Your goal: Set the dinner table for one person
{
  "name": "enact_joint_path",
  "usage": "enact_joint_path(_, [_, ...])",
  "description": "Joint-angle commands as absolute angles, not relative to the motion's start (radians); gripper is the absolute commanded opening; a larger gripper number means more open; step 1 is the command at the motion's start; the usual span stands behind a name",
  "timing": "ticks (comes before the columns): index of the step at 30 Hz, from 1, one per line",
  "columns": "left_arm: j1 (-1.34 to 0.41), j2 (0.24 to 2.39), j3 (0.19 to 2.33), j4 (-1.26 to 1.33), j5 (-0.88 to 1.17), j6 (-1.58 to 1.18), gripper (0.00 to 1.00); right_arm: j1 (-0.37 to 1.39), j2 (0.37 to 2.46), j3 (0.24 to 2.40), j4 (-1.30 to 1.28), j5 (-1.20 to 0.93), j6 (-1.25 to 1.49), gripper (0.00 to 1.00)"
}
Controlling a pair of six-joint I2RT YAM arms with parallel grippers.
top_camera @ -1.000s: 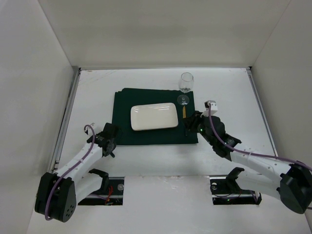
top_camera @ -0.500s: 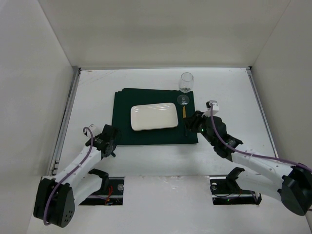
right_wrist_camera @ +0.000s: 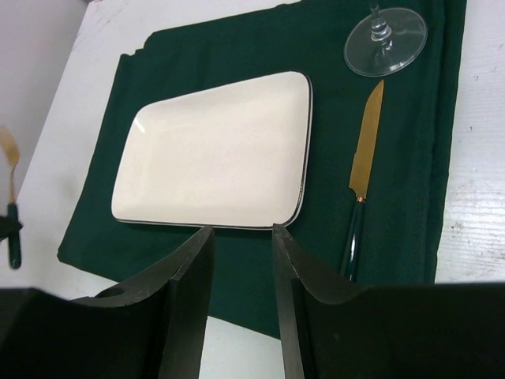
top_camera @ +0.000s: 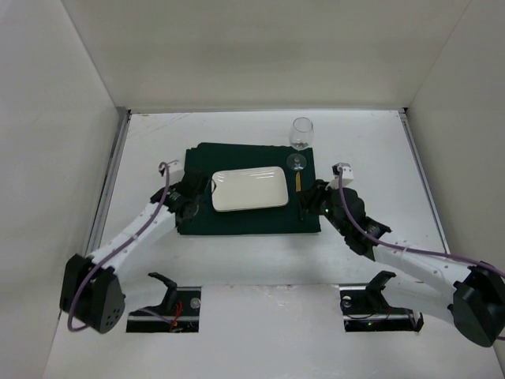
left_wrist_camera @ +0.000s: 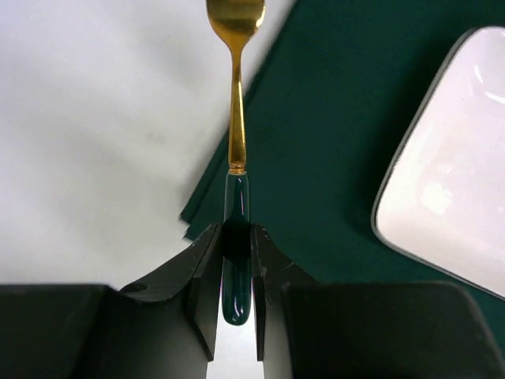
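One setting, mostly laid: white worktop (top_camera: 237, 260) carries the green cloth (top_camera: 252, 221) at centre, plate (top_camera: 248, 188) on it, wine glass (top_camera: 301, 133) at the cloth's far right corner, knife (right_wrist_camera: 364, 162) right of the plate. Left hand (left_wrist_camera: 235, 260) clamps a gold utensil (left_wrist_camera: 236, 118) by its green handle, over the cloth's left edge. Right hand (right_wrist_camera: 241, 253) spread, empty, near the knife. Step looks like utensil placement. Next: lower it onto the cloth left of the plate, parallel, then release.

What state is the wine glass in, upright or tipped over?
Upright: the wine glass stands with its round foot flat on the green cloth, bowl above.
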State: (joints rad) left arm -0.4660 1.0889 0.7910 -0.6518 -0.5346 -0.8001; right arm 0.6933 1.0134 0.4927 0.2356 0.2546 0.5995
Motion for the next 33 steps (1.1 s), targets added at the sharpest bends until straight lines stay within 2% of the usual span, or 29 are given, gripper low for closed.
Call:
enact_joint_path(1, [-0.498,1.242,0.876,-0.539,-0.517,-0.606,0.12,0.688,1.025,0.494,0.276,0.259,0.606,0.41])
enact_joint_path(9, [-0.521,1.477,0.971,-0.427,-0.569,-0.423,0.13,0.688,1.045,0.494,0.282,0.259,0.609,0.41])
enact_joint_path(22, [-0.505,1.606,0.954,-0.373,-0.569,-0.413,0.14,0.676,1.048,0.489,0.287,0.258,0.614,0.41])
enact_joint_path(33, [-0.525,1.635,0.94,-0.396,-0.62,-0.41,0.27,0.673,1.06,0.492,0.284,0.256,0.615,0.41])
